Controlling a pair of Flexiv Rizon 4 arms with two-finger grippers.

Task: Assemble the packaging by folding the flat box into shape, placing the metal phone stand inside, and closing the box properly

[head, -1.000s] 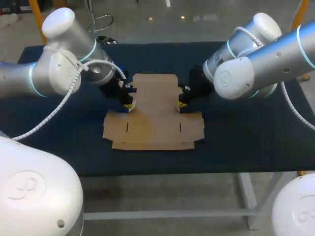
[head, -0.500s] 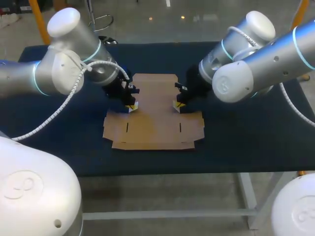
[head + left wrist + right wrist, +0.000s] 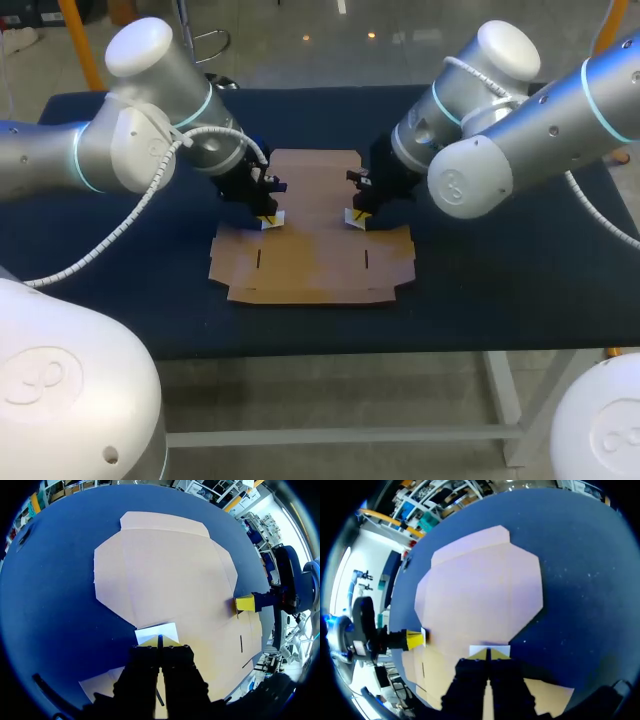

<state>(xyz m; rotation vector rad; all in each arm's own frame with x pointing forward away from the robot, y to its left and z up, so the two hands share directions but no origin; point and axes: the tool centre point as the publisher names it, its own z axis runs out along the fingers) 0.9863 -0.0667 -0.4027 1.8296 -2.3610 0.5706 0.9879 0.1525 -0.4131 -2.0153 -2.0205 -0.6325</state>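
Left gripper (image 3: 268, 217), yellow tips pressed together, down at a small raised side flap (image 3: 156, 631) of the flat cardboard box (image 3: 310, 255); right gripper (image 3: 355, 217), tips likewise together, at the opposite flap (image 3: 503, 650). Box spread out unfolded in the middle of the table (image 3: 500, 290), well clear of every edge

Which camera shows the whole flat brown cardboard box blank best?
The head view: the flat brown cardboard box blank shows almost whole, far flap to near edge; the left gripper and right gripper cover only bits of its sides. Each wrist view shows mainly the far part ahead of its own gripper, the near part largely hidden.
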